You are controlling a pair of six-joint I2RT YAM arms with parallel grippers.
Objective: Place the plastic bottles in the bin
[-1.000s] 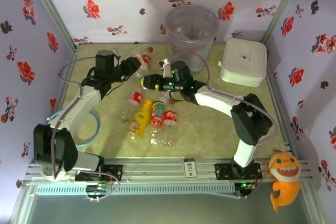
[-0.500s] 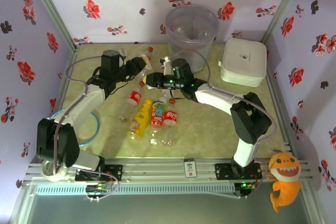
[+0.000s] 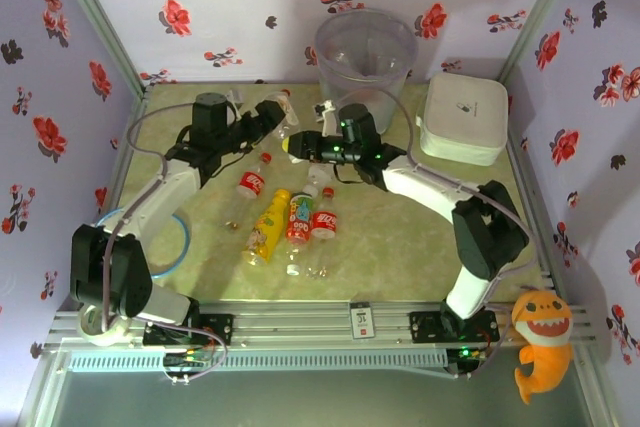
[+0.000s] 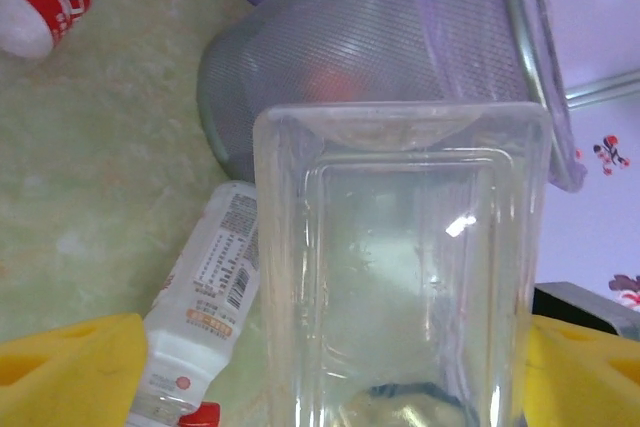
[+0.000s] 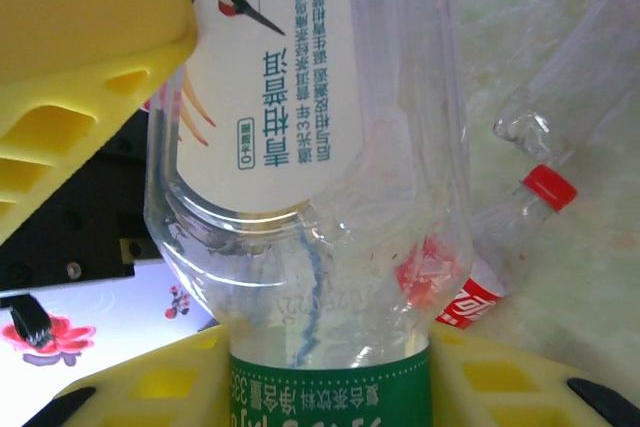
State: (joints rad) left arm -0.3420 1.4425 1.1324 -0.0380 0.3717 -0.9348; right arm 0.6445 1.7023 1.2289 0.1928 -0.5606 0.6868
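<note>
Yellow-padded and held apart by the bottle, the right claw (image 5: 250, 207) is gripping a green-banded bottle (image 5: 300, 97) at its band, and the thin wall is keeping its shape under the grip. From above, this claw is hanging just in front of the bin (image 3: 340, 72); whether it is clearing the rim cannot be told. The left claw (image 4: 340, 367) is standing spread around the same clear square bottle (image 4: 400, 277). Its left pad is sitting apart from the bottle wall, so the bottle is not being clamped by this claw. A white-labelled bottle (image 4: 205, 287) is lying on the table (image 3: 420, 237) just beside it, near the bin's base. A yellow bottle (image 3: 268, 219) and several red-labelled bottles (image 3: 252, 184) are lying near the table's middle, well apart from the bin.

Hazards, as judged:
- If let go too early, the square bottle is likely ending up beside the bin, not in it.
- Both claws are working near each other, so crossing paths is risking a collision or a tipped bin.
</note>
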